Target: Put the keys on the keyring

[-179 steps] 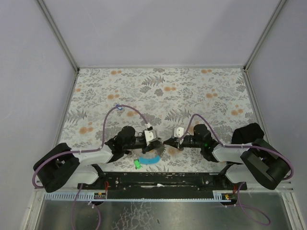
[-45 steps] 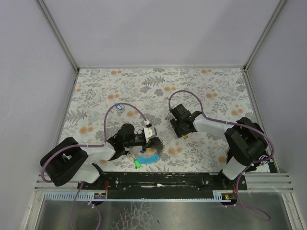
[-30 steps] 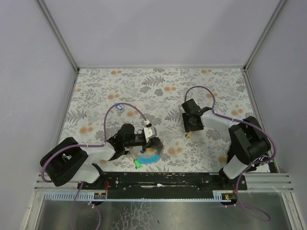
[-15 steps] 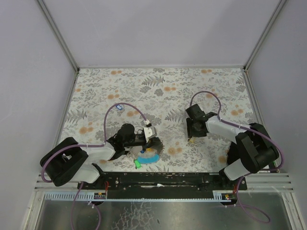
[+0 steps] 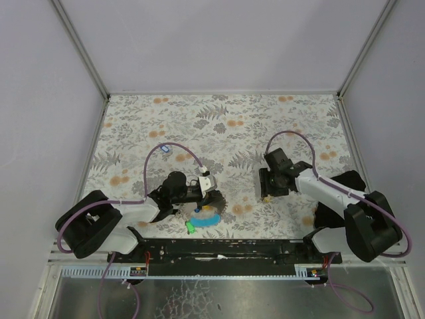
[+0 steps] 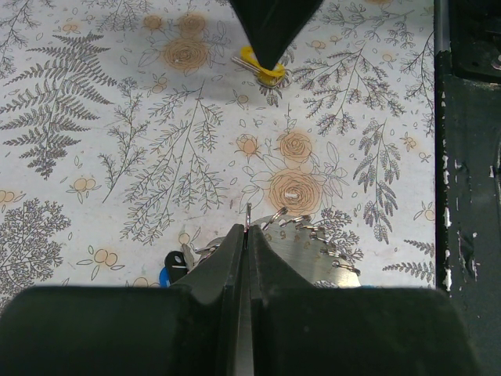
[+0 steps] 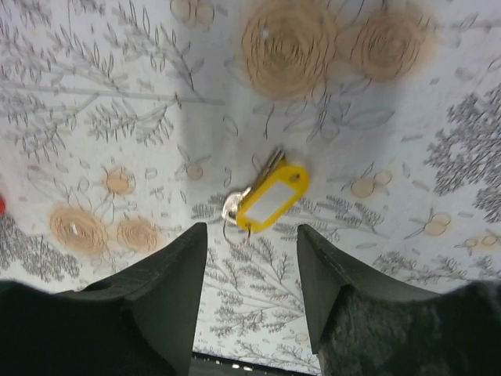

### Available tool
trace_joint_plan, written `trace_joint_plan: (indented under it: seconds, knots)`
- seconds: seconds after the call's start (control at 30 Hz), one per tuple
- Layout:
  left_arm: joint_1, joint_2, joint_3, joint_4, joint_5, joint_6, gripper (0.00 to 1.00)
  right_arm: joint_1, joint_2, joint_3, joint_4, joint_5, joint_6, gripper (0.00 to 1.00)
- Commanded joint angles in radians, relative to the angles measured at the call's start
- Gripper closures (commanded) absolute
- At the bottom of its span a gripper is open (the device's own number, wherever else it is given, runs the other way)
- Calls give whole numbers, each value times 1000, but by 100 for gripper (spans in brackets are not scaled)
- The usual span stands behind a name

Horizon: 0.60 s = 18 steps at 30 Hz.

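Left gripper (image 6: 247,233) on keyring (image 5: 208,220) — right gripper (image 7: 249,230) above key (image 7: 272,197)

a tablecloth (image 5: 219,126) printed with grey ferns and orange roses covers the surface from edge to edge. plain pale walls (image 5: 219,40) rise from its far, left and right edges, and silvery metal struts (image 5: 80,46) run up from the far corners. along the near edge lies a black rail (image 5: 219,249), then a white slotted strip (image 5: 199,271) and a dull metal sheet (image 5: 232,299).
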Motion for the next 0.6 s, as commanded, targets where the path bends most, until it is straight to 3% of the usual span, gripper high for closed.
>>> trace_joint_plan:
  seconds: [0.0, 0.23, 0.57]
  knots:
    - [-4, -5, 30, 42, 25, -9, 100, 0, -87, -72, -31, -81, 36, 43]
    - [-5, -3, 29, 45, 25, -9, 100, 47, -114, -142, 42, -153, 77, 42]
    - [-4, -22, 22, 45, 20, -10, 100, 90, -11, -135, 197, -84, 98, 42]
